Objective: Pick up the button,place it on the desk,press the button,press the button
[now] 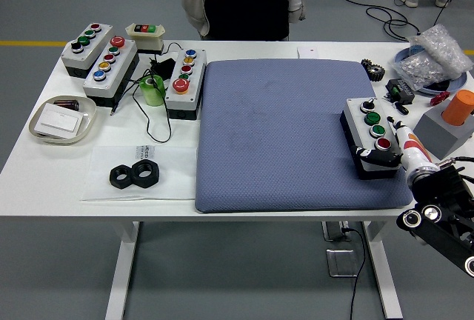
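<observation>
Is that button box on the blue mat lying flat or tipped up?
Flat. The button box rests on the blue mat, buttons facing up; the right hand is at its near end.

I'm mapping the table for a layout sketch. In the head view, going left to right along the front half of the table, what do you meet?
Beige tray → black nuts → blue mat → button box on the mat's right edge → right hand at that box's near end.

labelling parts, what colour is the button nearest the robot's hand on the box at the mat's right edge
Red, on the button box by the right hand; clearest in the head view.
</observation>
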You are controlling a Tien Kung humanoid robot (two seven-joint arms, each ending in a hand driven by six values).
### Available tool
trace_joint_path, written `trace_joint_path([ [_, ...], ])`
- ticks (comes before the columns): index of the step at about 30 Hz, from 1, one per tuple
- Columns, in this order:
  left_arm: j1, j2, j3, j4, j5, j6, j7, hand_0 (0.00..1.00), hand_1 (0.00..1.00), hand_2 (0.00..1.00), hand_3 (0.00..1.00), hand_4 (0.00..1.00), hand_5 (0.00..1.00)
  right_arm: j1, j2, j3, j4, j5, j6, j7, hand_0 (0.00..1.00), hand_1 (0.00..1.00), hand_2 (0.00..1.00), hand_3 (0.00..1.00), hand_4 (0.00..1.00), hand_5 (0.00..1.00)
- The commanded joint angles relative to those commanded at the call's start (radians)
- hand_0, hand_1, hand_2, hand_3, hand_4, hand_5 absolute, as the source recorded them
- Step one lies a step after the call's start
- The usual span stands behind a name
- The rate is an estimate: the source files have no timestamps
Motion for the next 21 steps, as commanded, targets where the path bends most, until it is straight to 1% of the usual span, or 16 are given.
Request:
trace_joint_path([
  [3,0.000,0.000,-0.002,0.000,0.004,0.000,0.001,0.738,0.774,0.847,0.760,0.528,0.998,0.004,0.001,-0.008,-0.007,-0.010,0.009,-0.011,0.945,0.849,0.973,0.975,0.912,0.233],
  [4,0.001,0.000,-0.004,0.000,0.006,0.000,0.001,0.738,0.774,0.847,0.761,0.530,0.998,0.008,0.000,-0.015,-0.009,-0.028,0.009,-0.012,0.845,0.693,0.816,0.923,0.894,0.192],
  [7,0.001,0.000,-0.006,0.001,0.010,0.000,0.002,0.738,0.774,0.847,0.761,0.530,0.998,0.016,-0.004,-0.032,-0.009,-0.082,0.044,-0.012,0.845,0.693,0.816,0.923,0.894,0.192],
  [8,0.001,0.000,-0.007,0.001,0.011,0.000,0.003,0.738,0.774,0.847,0.761,0.530,0.998,0.016,-0.005,-0.035,-0.008,-0.093,0.047,-0.012,0.845,0.693,0.816,0.923,0.894,0.192],
  [9,0.002,-0.001,-0.009,0.001,0.015,-0.001,0.004,0.738,0.775,0.847,0.761,0.529,0.998,0.017,-0.010,-0.048,0.000,-0.167,0.043,-0.012,0.444,0.413,0.542,0.761,0.771,0.042],
  [12,0.003,-0.001,-0.010,0.001,0.017,-0.001,0.004,0.738,0.775,0.847,0.761,0.529,0.998,0.016,-0.012,-0.051,0.004,-0.204,0.038,-0.012,0.444,0.413,0.542,0.761,0.771,0.042],
  [14,0.004,-0.001,-0.014,0.002,0.021,-0.002,0.005,0.738,0.775,0.847,0.761,0.529,0.998,0.016,-0.019,-0.060,0.017,-0.260,0.019,-0.012,0.444,0.413,0.542,0.761,0.771,0.042],
  [15,0.004,-0.001,-0.014,0.002,0.022,-0.002,0.005,0.738,0.775,0.847,0.761,0.529,0.998,0.017,-0.020,-0.061,0.019,-0.269,0.015,-0.012,0.444,0.413,0.542,0.761,0.771,0.042],
  [16,0.005,-0.001,-0.015,0.002,0.023,-0.002,0.005,0.738,0.774,0.847,0.761,0.529,0.998,0.018,-0.023,-0.066,0.023,-0.285,0.006,-0.012,0.320,0.298,0.449,0.661,0.713,0.041],
  [21,0.005,-0.001,-0.016,0.002,0.025,-0.002,0.005,0.738,0.774,0.847,0.761,0.529,0.998,0.022,-0.031,-0.077,0.028,-0.333,-0.022,-0.012,0.320,0.298,0.449,0.661,0.713,0.041],
])
